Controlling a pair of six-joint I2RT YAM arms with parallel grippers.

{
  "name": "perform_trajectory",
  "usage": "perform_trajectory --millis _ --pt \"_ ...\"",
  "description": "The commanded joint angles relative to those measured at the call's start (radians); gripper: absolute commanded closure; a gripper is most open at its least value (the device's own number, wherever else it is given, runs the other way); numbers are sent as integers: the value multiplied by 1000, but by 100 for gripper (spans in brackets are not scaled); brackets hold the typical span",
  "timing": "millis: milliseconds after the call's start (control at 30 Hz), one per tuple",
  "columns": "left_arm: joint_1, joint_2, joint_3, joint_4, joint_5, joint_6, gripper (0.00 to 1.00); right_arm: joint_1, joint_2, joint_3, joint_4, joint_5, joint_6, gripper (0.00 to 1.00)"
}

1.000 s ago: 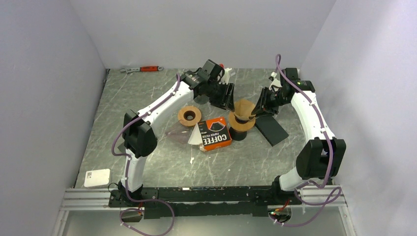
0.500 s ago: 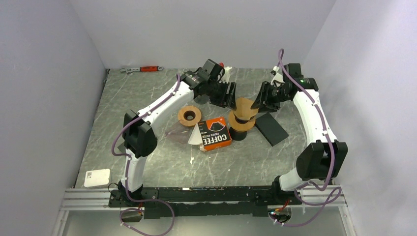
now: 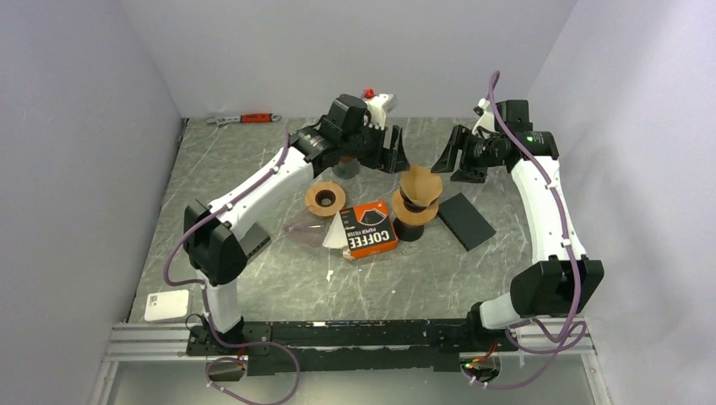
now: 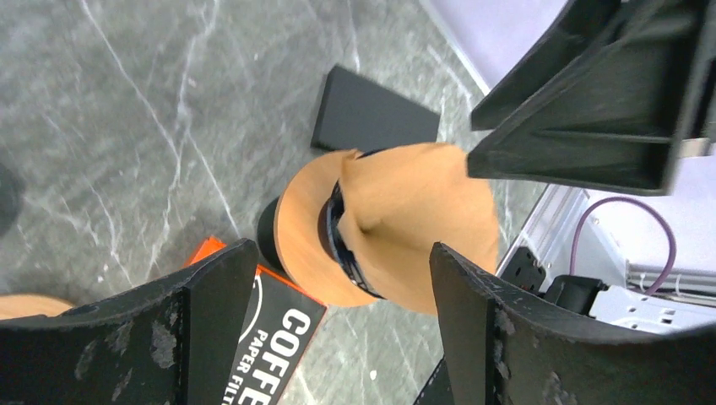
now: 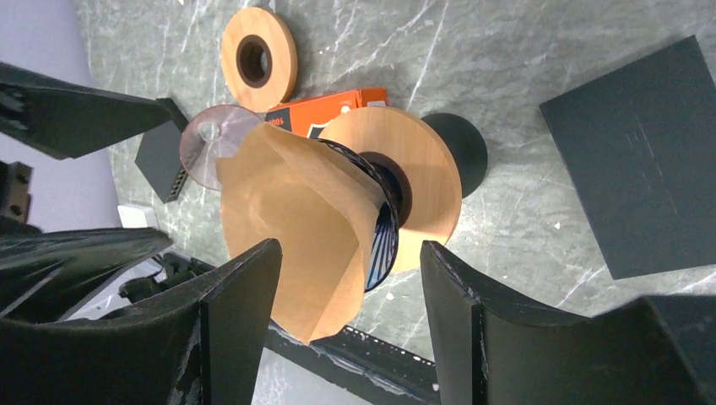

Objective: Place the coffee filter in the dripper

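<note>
The brown paper coffee filter (image 3: 420, 180) sits opened in the dripper, whose wooden collar (image 3: 414, 212) rests on a black base. My left gripper (image 3: 392, 157) is open and empty, just above and left of the filter. My right gripper (image 3: 451, 159) is open and empty, just right of it. In the left wrist view the filter (image 4: 414, 215) and collar (image 4: 297, 245) lie beyond my open left gripper (image 4: 338, 333). In the right wrist view the filter (image 5: 283, 215) stands in the ribbed dripper (image 5: 385, 245) on its collar (image 5: 426, 164), beyond my open right gripper (image 5: 344, 325).
An orange and black filter box (image 3: 369, 229) lies left of the dripper, beside a white paper piece (image 3: 335, 233) and a clear lid (image 3: 305, 229). A wooden ring (image 3: 325, 198), a black pad (image 3: 466, 221), a wrench (image 3: 245, 119) and a white device (image 3: 166, 305) lie around.
Both grippers have lifted and drawn back from the filter, the right one moving up and away from the filter's edge. The filter stays in the dripper.
</note>
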Motion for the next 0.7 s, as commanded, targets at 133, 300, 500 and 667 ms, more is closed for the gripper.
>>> perform_trajectory --millis 133,300,500,667 --pt "7 -53 8 131 43 23 24 -4 -20 33 29 3 8 37" --pt "3 2 81 57 86 20 28 -4 15 39 0 -13 5 35" --pt "-24 119 262 -198 27 49 25 6 51 4 -15 -22 -23 19" --pt "-44 158 300 -276 2 46 25 47 84 -16 -41 15 -51 13"
